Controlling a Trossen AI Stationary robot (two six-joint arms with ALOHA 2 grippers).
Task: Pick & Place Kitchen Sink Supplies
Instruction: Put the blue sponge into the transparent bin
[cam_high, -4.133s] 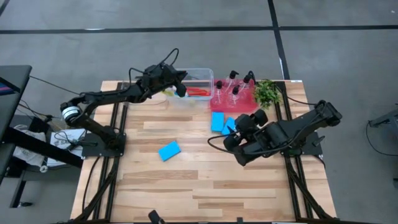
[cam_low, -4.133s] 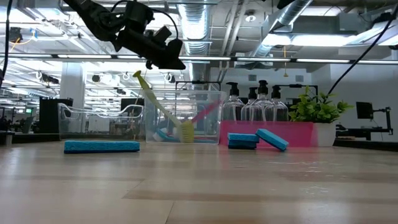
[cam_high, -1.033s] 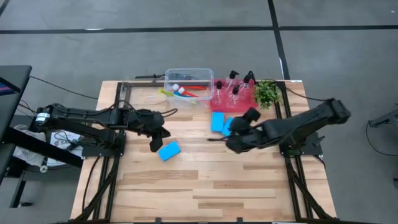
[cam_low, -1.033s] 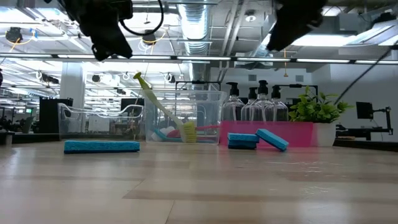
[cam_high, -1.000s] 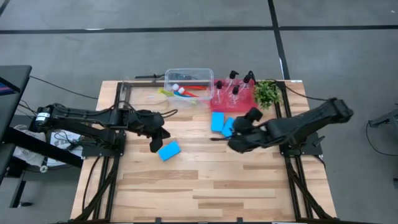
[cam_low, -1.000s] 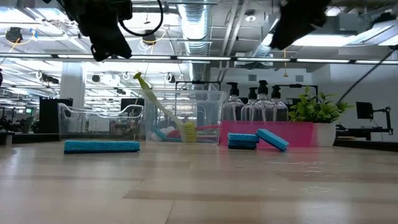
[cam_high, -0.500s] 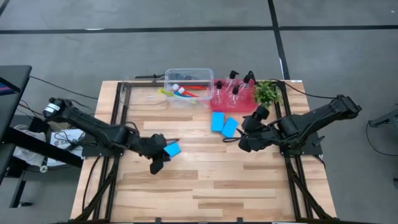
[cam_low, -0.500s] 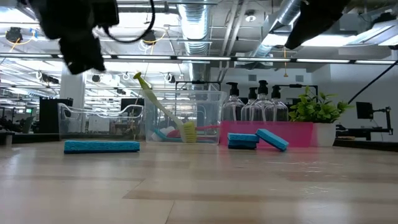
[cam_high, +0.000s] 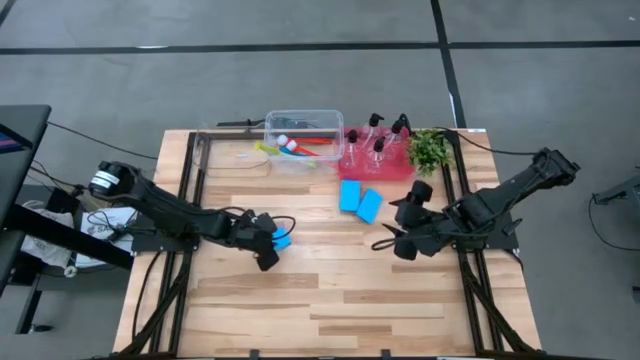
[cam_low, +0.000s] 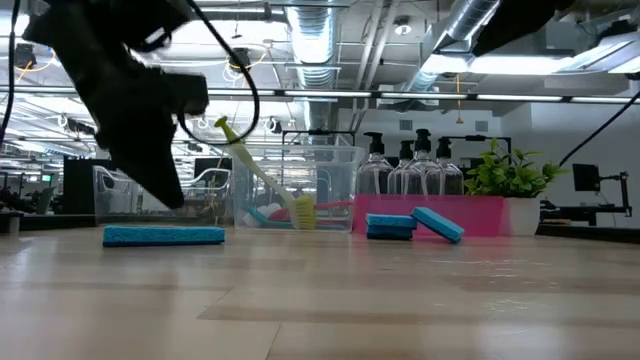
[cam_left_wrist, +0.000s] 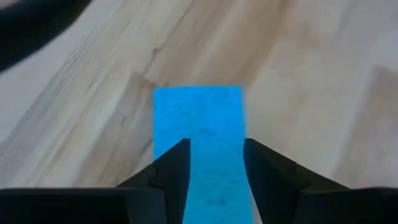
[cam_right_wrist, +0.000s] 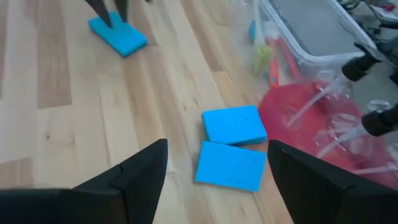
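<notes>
A blue sponge (cam_high: 283, 240) lies flat on the wooden table (cam_high: 330, 300), left of the middle. My left gripper (cam_left_wrist: 215, 168) hangs open just above it, pointing steeply down, one finger over each long side; the low view shows a gap between the fingers and the sponge (cam_low: 163, 236). Two more blue sponges (cam_high: 349, 195) (cam_high: 369, 205) lie in front of the red tray (cam_high: 375, 165); one leans on the other (cam_low: 437, 223). My right gripper (cam_right_wrist: 217, 180) stands open in the air, near side of those two, with nothing between its fingers.
A clear tub (cam_high: 303, 135) at the far edge holds red, blue and yellow-green brushes. The red tray beside it holds pump bottles (cam_high: 378, 148). A small green plant (cam_high: 430, 148) stands at the far right. The near half of the table is bare wood.
My left gripper has come down from well above the table and swung toward the near edge, and now hangs just over the lone sponge. My right gripper has drawn back toward the table's right edge, away from the two sponges. No sponge has moved.
</notes>
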